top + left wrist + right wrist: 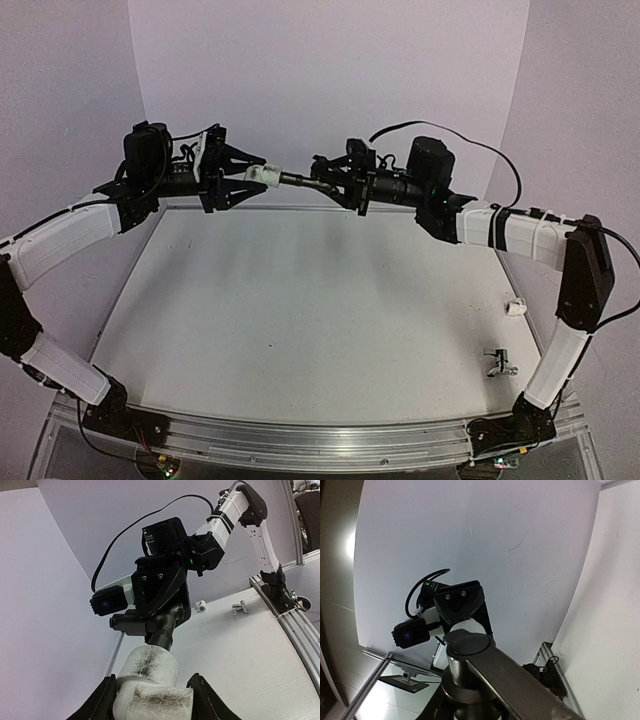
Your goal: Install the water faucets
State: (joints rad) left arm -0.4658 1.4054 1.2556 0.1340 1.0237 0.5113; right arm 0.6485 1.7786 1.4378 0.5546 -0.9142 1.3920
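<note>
faucet (498,363) on table (300,320), fitting (515,308) just behind it

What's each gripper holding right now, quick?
Left gripper: closed, holding the white fitting in the air.
Right gripper: closed, holding the dark faucet, whose stem meets that fitting.

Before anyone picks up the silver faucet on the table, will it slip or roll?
The silver faucet looks like polished metal, so it is probably stiff and slippery in a pinch. Its lever and spout stick out, so it likely would pivot rather than roll if nudged.
</note>
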